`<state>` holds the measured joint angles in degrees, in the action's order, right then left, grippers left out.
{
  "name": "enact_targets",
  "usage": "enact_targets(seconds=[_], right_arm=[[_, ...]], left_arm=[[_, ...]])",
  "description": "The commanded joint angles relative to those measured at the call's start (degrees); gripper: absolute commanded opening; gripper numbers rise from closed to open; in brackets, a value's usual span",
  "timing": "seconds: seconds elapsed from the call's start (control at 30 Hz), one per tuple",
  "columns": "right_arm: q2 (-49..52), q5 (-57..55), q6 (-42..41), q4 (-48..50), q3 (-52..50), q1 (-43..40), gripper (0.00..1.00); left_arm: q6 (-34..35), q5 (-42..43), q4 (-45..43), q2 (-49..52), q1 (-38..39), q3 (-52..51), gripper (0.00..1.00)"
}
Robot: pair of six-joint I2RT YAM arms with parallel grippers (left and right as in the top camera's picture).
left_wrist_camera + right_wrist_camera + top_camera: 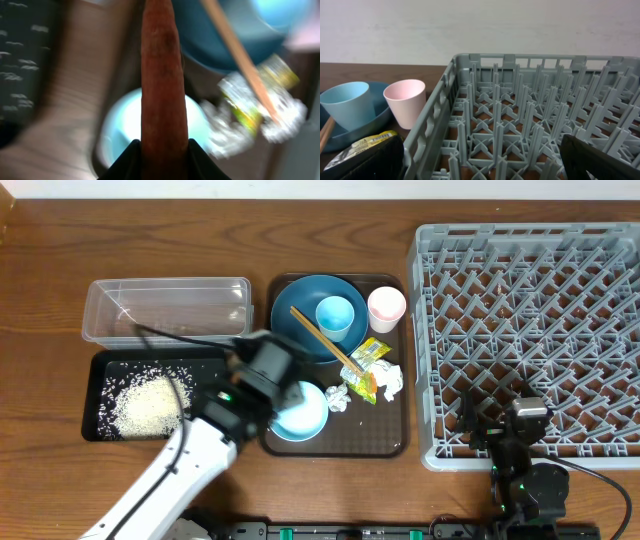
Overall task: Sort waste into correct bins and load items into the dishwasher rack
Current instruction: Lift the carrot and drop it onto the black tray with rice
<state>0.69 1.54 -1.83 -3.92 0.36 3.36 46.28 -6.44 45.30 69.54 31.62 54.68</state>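
Brown wood with a fine grain makes the bench (330,210), and a plain pale wall stands behind it in the right wrist view. At the right lies the dishwasher rack (530,330), a big square of grey plastic with a lattice of thin upright pegs. The right fingers (365,160) hang over its near edge, spread as wide as they go, and they hold nothing.

In the middle sits a flat brown serving tray (385,442). On it there is a round dark-blue plate (305,300), which carries a small light-blue cup (335,315) and the slim wooden chopsticks (320,338), lying slantwise. The pinkish-white cup (386,307) stands just beside the plate. Near it are a shiny yellow-green wrapper (368,358) and a crumpled white napkin (390,383).

The left fingers (127,165) are closed most of the way on the orange sausage-like stick (164,85). This stick is long, smooth and rounded, and it points away from the camera. Below it, blurred, I see the smooth pale-blue bowl (125,120) at the front of the serving tray.

At the left stands a clear plastic tub (165,308) with rounded corners. Touching its near side is the shallow black tray (100,370), where the loose white rice grains (140,405) lie in a low heap.
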Motion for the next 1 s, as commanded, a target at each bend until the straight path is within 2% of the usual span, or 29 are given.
enact_targets(seconds=[0.0, 0.23, 0.43, 0.7, 0.97], right_arm=[[-0.3, 0.2, 1.0, -0.2, 0.0, 0.2, 0.99], [-0.3, 0.2, 1.0, -0.2, 0.0, 0.2, 0.99], [-0.3, 0.2, 1.0, -0.2, 0.0, 0.2, 0.99], [-0.3, 0.2, 1.0, -0.2, 0.0, 0.2, 0.99], [-0.3, 0.2, 1.1, -0.2, 0.0, 0.2, 0.99]], left_arm=[[-4.3, -0.7, 2.1, -0.6, -8.5, -0.4, 0.21], [-8.1, -0.7, 4.4, -0.4, -27.5, -0.5, 0.21], [-8.2, -0.7, 3.9, 2.1, -40.3, -0.8, 0.21], [-8.1, -0.6, -3.4, 9.8, -48.8, -6.0, 0.21], [-8.2, -0.6, -7.1, 17.5, -52.2, -6.1, 0.22]])
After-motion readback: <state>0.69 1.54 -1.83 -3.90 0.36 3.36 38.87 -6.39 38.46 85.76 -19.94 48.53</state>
